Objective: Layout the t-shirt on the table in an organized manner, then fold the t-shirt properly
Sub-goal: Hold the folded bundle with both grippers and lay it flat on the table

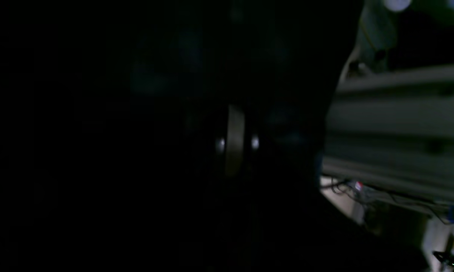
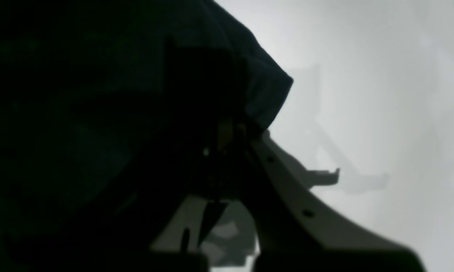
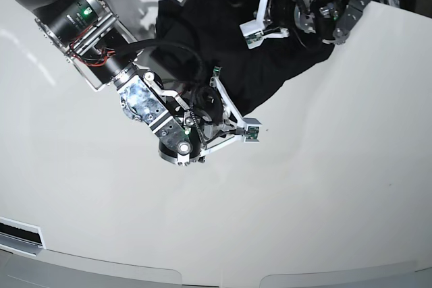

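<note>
Base view: the t-shirt [image 3: 223, 38] lies bunched at 12 o'clock on the table [image 3: 324, 187]. The right gripper [image 3: 233, 123], at the cloth's 6 o'clock edge, is clenched on the t-shirt's hem. The left gripper [image 3: 260, 25], at 1 o'clock, is also clenched, black fabric draped around it; whether it grasps fabric cannot be told.
</note>
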Robot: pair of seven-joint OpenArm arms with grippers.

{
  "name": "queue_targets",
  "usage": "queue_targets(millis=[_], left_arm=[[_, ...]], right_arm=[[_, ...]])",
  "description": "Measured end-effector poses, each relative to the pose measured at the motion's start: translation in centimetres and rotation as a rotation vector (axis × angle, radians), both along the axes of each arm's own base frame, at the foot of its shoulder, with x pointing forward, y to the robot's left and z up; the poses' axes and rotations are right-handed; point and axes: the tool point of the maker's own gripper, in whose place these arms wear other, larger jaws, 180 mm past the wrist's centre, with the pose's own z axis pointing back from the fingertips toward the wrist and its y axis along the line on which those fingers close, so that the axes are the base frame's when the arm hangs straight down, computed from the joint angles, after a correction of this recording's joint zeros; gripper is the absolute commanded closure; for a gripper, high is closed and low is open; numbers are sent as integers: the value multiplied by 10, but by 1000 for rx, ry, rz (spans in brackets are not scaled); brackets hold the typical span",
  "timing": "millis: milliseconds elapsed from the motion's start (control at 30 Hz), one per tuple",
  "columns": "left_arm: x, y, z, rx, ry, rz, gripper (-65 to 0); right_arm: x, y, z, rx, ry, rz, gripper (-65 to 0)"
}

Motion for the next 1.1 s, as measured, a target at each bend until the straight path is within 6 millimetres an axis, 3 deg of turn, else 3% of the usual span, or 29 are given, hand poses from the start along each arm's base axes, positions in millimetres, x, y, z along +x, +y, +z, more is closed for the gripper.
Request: queue_targets(millis=[200,467,633,767,933,1100], left_arm=[[36,6,-7,-9,-53,61,0],[128,30,-6,21,-181,154,0],[187,47,6,104,-317,160,0],[237,64,25,201,-428,171,0],[294,67,75,203,-518,197,0],[320,66,123,115,-492,260,0]], right_arm=[[1,-5,-2,-30,6,-29,0],[8,-30,-8,-118,6,-121,0],[2,-48,-12,-139,75,-161,0],[-10,-54,-13,-107,168,-209,0],[-13,-65,-3,-51,190,-236,0],[25,-91,19,-12,90,-402,0]])
